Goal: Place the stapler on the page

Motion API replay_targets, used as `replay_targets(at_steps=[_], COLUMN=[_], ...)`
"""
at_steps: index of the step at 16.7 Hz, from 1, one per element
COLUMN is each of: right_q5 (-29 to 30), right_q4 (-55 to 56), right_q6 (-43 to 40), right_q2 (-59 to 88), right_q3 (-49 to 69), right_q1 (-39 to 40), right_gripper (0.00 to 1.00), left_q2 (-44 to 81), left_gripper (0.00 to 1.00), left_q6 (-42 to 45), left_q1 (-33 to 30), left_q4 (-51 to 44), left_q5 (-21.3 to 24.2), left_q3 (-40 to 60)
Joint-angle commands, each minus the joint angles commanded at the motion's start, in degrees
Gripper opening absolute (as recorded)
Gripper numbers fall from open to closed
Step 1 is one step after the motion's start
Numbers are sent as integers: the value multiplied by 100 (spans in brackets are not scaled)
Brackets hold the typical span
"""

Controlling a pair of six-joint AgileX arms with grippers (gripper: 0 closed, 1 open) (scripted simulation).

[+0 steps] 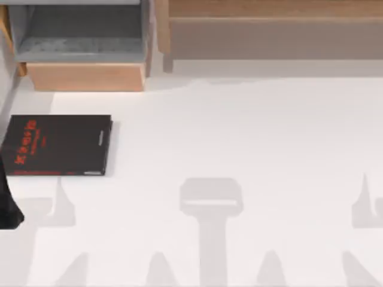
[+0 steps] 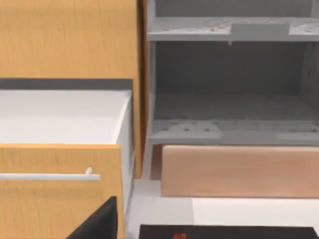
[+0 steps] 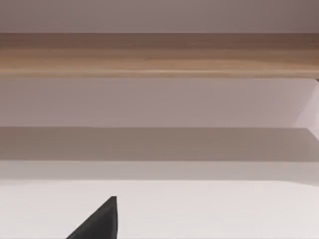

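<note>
The page is a flat black book cover (image 1: pixel 58 144) with red lettering, lying on the white table at the left side. Its far edge also appears in the left wrist view (image 2: pixel 229 232). The stapler is out of view. My left arm (image 1: pixel 8 200) is a black shape at the table's left edge, just in front of the book's left corner. A black part of my left gripper (image 2: pixel 98 223) shows in its wrist view, close to the open drawer. A black part of my right gripper (image 3: pixel 99 221) hangs over bare table.
A wooden cabinet with grey shelves (image 1: pixel 81 42) stands behind the book. Beside it, an open wooden drawer (image 2: pixel 60 119) with a white inside and a pale handle (image 2: pixel 50 175) juts out. A long wooden shelf unit (image 1: pixel 269 30) runs along the back right.
</note>
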Motion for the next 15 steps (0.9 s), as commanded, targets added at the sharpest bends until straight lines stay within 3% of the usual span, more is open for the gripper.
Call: replay_targets(at_steps=[7,15], right_q5=[0,0], right_q4=[0,0], right_q6=[0,0], right_q2=[0,0], right_q3=[0,0], right_q1=[0,0], right_gripper=[100,100], left_q2=[720,4098], left_gripper=[100,100], left_q6=[166,718], left_q1=[133,711], left_q4=[-472,-2575], left_q5=[-30,-136], left_q3=[736,4126])
